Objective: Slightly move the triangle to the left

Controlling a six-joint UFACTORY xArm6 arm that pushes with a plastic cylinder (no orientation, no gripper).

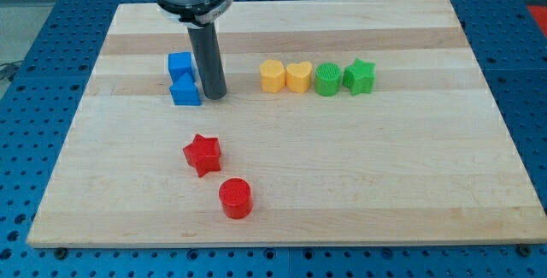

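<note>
The blue triangle block (185, 91) lies on the wooden board (342, 167) in the upper left part of the view, touching a blue cube (179, 64) just above it. My tip (214, 96) stands right against the triangle's right side, with the dark rod rising from it to the view's top.
A row of blocks sits to the right of the tip: a yellow hexagon (272, 76), a yellow heart (298, 77), a green round block (328, 79) and a green star (359, 76). A red star (202, 154) and a red cylinder (235, 198) lie lower down.
</note>
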